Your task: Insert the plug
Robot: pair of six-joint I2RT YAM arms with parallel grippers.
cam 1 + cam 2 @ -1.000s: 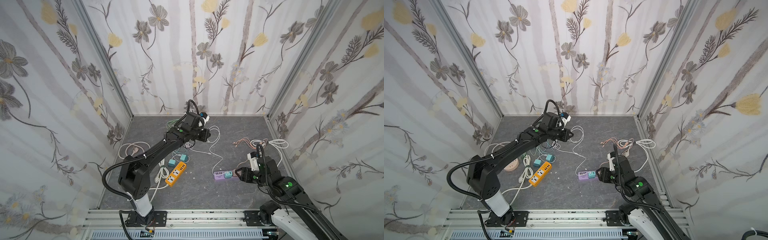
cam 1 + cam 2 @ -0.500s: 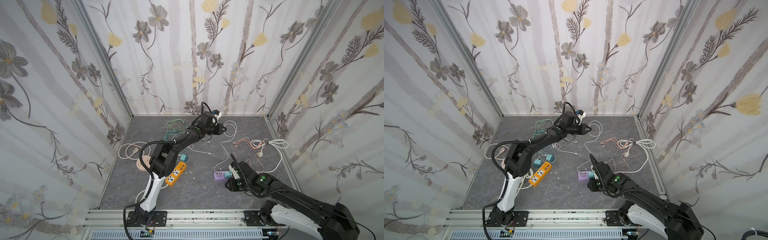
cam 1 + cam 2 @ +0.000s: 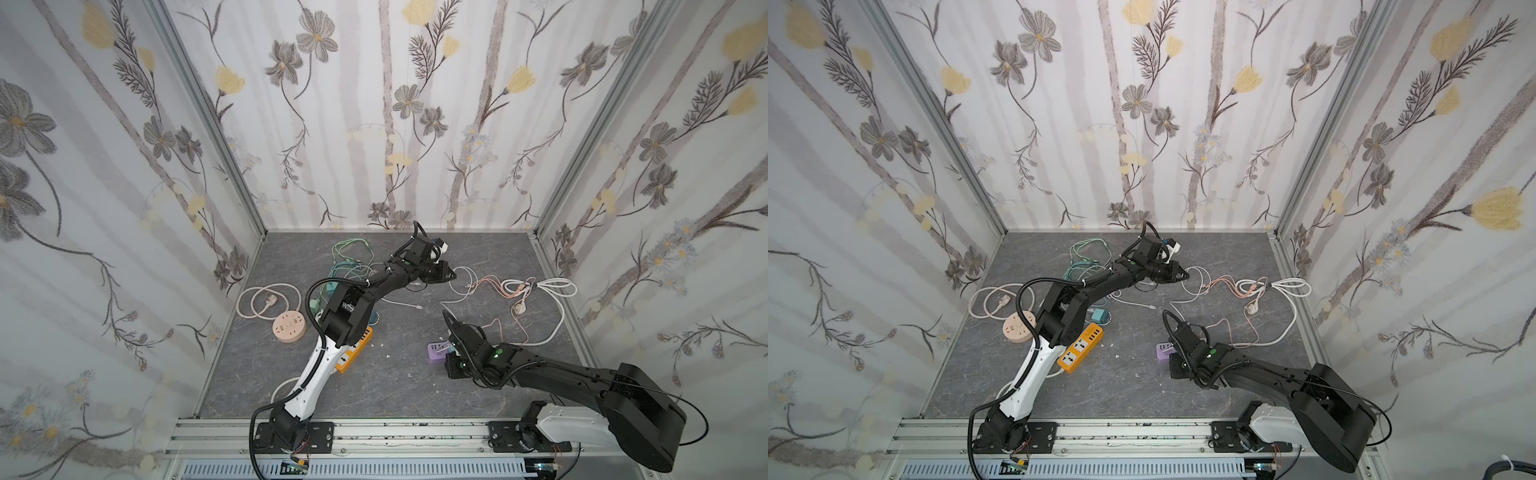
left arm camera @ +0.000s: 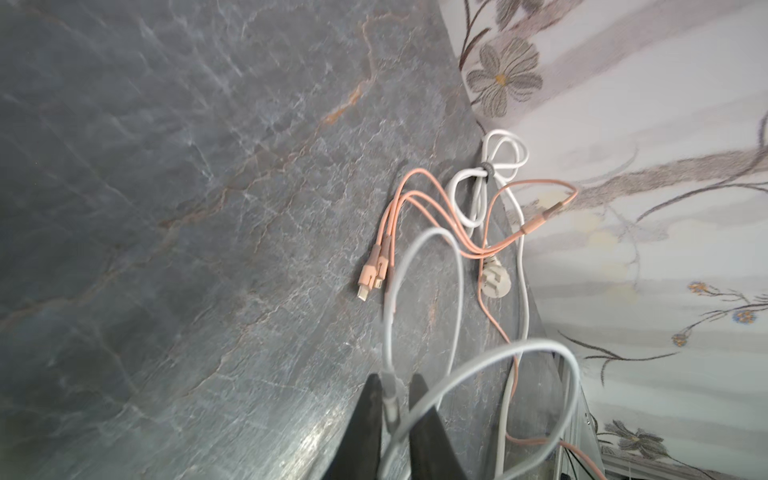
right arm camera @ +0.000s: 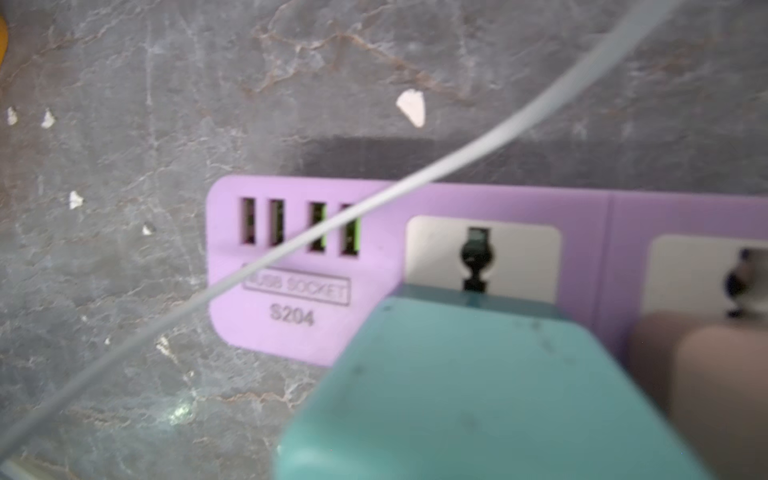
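Observation:
My left gripper (image 3: 451,276) (image 3: 1183,276) hovers low over the back middle of the grey floor. In the left wrist view its black fingers (image 4: 395,380) stand slightly apart, open. The white cable's plug (image 4: 390,395) lies between them, against one finger. The cable (image 3: 465,282) loops away to the right. The purple power strip (image 3: 435,351) (image 3: 1163,351) (image 5: 299,299) lies front centre, with its USB slots (image 5: 299,226) showing. My right gripper (image 3: 453,361) sits over the strip's right end. A teal adapter (image 5: 478,395) plugged into the strip fills the right wrist view and hides those fingers.
An orange power strip (image 3: 1080,347) and a round pink socket (image 3: 289,327) lie left of centre under the left arm. Green cables (image 3: 349,257) are tangled at the back. A peach multi-head cable (image 4: 374,266) and a white three-pin plug (image 3: 518,307) lie on the right near the wall.
The left gripper has carried the white cable to the right, and its fingers have parted slightly. The right arm has swung left and low over the purple strip.

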